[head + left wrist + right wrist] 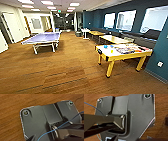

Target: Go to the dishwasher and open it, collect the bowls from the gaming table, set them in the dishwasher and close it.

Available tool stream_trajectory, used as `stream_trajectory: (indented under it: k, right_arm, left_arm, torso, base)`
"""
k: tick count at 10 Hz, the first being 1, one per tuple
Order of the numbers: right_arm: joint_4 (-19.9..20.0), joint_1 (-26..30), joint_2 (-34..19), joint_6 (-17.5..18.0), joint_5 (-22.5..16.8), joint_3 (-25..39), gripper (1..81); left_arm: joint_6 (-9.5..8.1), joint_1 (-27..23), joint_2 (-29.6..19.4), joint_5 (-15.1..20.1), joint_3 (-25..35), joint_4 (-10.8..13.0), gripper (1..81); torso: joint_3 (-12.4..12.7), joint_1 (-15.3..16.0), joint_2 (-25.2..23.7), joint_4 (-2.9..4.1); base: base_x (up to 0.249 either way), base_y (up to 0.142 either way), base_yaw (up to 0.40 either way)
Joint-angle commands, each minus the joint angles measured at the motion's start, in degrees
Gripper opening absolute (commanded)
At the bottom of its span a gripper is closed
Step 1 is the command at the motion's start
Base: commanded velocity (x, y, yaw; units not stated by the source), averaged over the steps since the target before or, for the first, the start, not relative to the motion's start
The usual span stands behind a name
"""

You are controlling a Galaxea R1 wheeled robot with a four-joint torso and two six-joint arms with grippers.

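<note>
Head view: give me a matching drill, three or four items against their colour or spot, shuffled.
Things:
1. ping-pong table
2. gaming table
3. bowls
4. floor

Descriptions:
A. brown wood-look
B. small and bright blue, on the white top
C. blue-purple top, standing at the left
D. yellow legs, at the right by the teal wall

Pairs: 1-C, 2-D, 3-B, 4-A

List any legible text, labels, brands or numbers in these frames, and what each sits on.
None can be read.
Board games on the gaming table: colourful print, too blurred to read.
Green ceiling sign down the corridor: a lit patch, no letters can be made out.
White wall plate on the blue wall: no marking can be made out.
Wrist views: dark robot plate over the wood-look floor, no lettering visible.
</note>
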Motion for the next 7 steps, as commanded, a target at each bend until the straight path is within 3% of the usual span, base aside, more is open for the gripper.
stream_trajectory:
  k: [1,7]
  right_arm:
    - [0.00,1.98,0.03,-0.27,-3.02,0.08,81.1]
    - [0.00,1.46,0.13,-0.27,-3.02,0.08,81.1]
  left_arm:
    - [-0.01,-2.47,-0.28,2.63,-0.23,-0.23,81.1]
    - [-0.09,-2.38,-0.37,2.54,-0.23,-0.23,81.1]
  torso:
    - [0.00,0.03,0.00,0.00]
    - [0.00,0.03,0.00,0.00]
  base:
    - [0.216,0.000,0.000]
    - [0.217,0.000,0.000]
